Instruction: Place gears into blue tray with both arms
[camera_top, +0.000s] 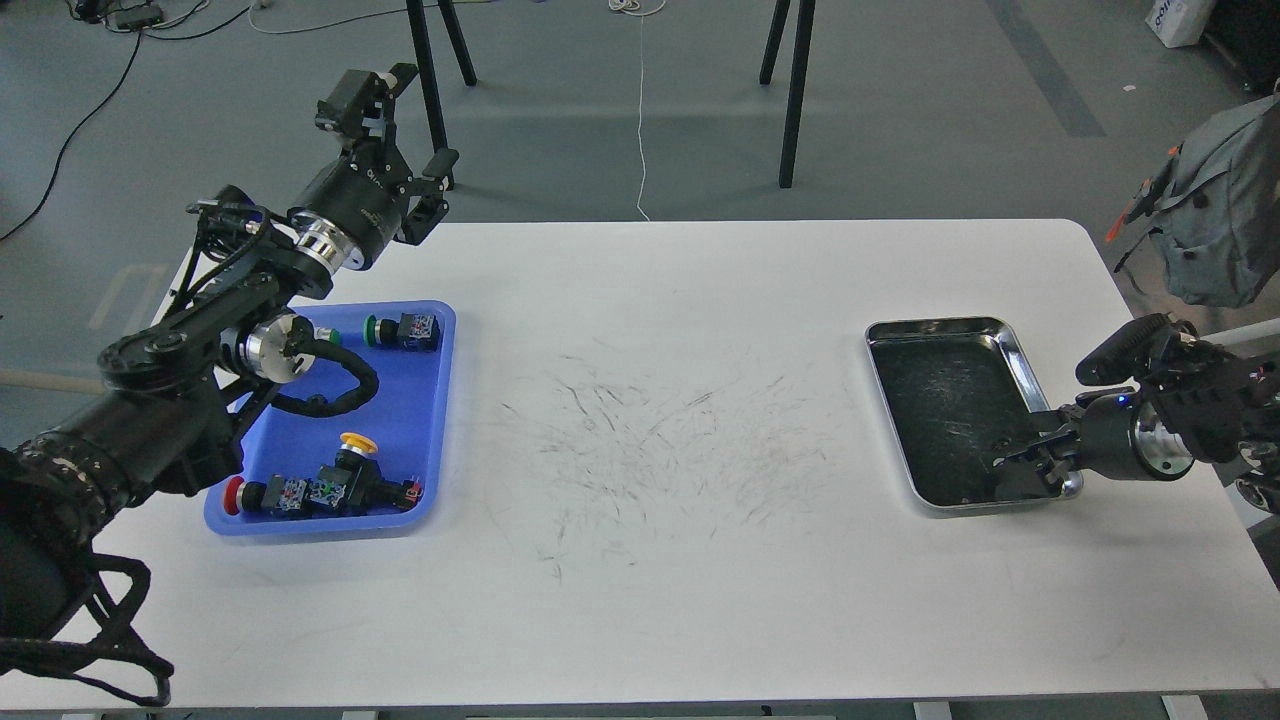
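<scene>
The blue tray (425, 400) lies at the table's left side and holds push-button switches with green (402, 329), yellow (356, 447) and red (240, 495) caps. No gears can be made out in it. My left gripper (434, 190) hovers above the table's far edge, just beyond the tray's back rim. Its fingers are spread and nothing is between them. My right gripper (1018, 472) is low in the near right corner of the silver tray (945, 328). It is dark, but its fingers can be made out. No gears stand out against that tray's dark floor.
The left forearm and its cable loop (330, 385) hang over the blue tray's left half. A scuffed patch (640, 440) marks the table's middle. Black stand legs (795, 100) rise behind the far edge, and a grey backpack (1225, 210) sits off the right side.
</scene>
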